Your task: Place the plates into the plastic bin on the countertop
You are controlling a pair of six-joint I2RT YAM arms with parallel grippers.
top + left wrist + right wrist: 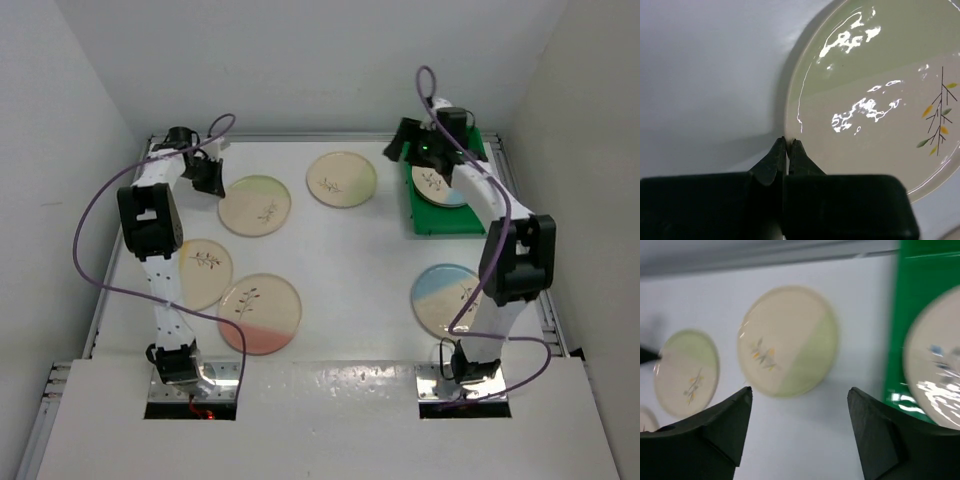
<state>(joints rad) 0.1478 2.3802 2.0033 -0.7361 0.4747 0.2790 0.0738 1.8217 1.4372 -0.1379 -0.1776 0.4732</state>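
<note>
The left claw (788,142) is closed, tips set against the rim of the green plate (875,95) by the far left corner of the counter (370,260). The plastic bin (440,222) is found at the far right corner, beside the spread right claw (800,395).

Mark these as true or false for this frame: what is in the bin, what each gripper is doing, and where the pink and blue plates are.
1. A plate lies in the plastic bin. True.
2. The right gripper is shut on a plate. False: it is wide open with nothing between its fingers.
3. The left gripper is closed, with its tips at the rim of the green-segment plate. True.
4. The pink-segment plate is inside the bin. False: it lies on the countertop, near the left arm's base.
5. The blue-segment plate lies on the countertop by the right arm's base. True.
</note>
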